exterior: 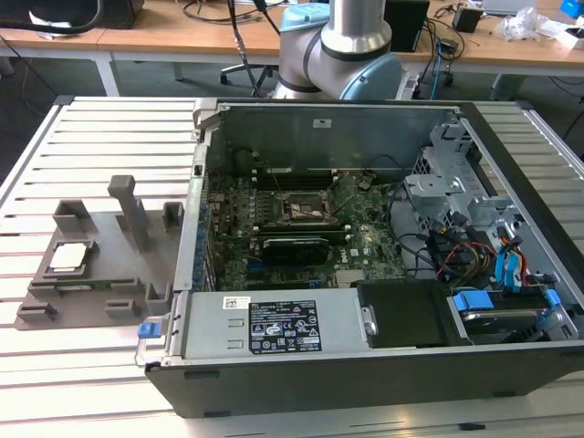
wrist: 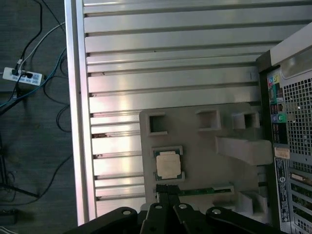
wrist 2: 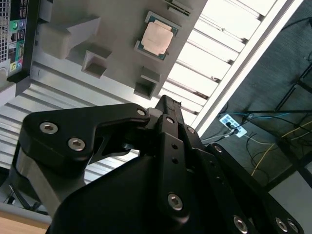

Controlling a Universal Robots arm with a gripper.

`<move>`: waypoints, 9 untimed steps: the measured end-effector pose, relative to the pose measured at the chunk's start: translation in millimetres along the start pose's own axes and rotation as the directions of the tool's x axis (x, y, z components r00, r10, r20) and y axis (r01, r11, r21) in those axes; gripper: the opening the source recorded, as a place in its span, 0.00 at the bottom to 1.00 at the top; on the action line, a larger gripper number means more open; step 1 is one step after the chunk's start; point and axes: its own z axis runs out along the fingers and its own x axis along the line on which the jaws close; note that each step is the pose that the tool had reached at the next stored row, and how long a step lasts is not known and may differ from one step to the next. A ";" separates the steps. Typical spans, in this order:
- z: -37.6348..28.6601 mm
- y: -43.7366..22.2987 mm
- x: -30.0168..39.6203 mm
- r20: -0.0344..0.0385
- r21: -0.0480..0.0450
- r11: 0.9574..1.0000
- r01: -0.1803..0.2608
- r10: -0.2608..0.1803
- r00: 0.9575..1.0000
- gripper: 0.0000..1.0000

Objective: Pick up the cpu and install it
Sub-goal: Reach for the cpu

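The cpu is a small square chip with a silvery-white top. It lies flat in a recess of the grey plastic tray, at the exterior view's left, outside the computer case. Both wrist views look down on the cpu from well above. My black gripper hangs over the tray beside the chip, its fingertips pressed together with nothing between them. Inside the open case, the black square socket frame sits on the motherboard.
The open computer case lies on a slatted metal table, with drive bays and cables at its right end. Upright posts rise from the tray. A memory stick lies in the tray near the chip.
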 end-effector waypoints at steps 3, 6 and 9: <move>0.0 -0.5 7.0 0.000 0.000 1.000 0.000 0.000 1.000 0.11; -0.1 -0.9 12.9 0.000 0.000 1.000 0.000 0.000 1.000 0.11; 0.0 -1.4 20.3 0.000 0.000 1.000 0.000 0.000 1.000 0.11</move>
